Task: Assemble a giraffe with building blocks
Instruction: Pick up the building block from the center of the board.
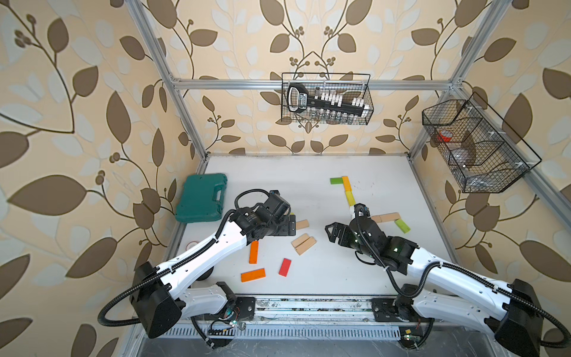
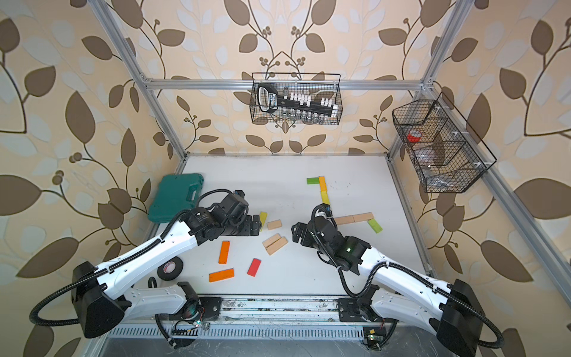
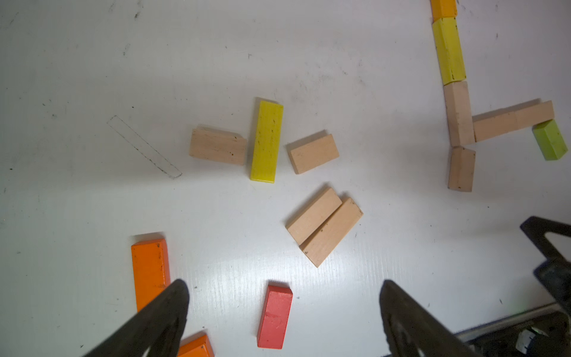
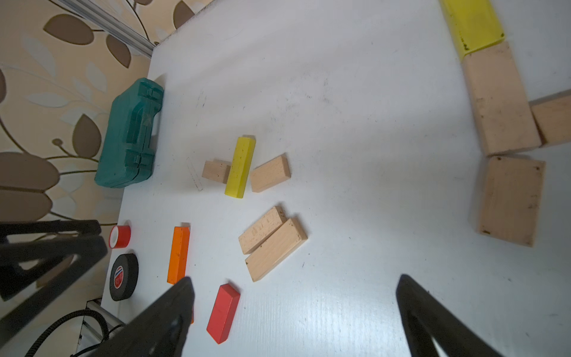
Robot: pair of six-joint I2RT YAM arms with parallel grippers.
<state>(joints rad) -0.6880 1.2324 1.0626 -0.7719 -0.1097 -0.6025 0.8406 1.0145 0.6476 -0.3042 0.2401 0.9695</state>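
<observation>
Your giraffe (image 1: 346,184), far right, has head, neck, body, two legs. Eight loose blocks (image 1: 306,245) wait unused; left gripper (image 3: 283,286) and right gripper (image 4: 295,279) gape empty.

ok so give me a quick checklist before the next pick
1. Left gripper open, empty: ok.
2. Right gripper open, empty: ok.
3. Red block lying flat, apart from neighbours: ok.
4. Beige pair separable for a single grip: not ok, they lie side by side touching.
5. Loose yellow block free on both sides: not ok, a beige block touches it.
6. Right arm clear of the built figure: ok, it is above it.
</observation>
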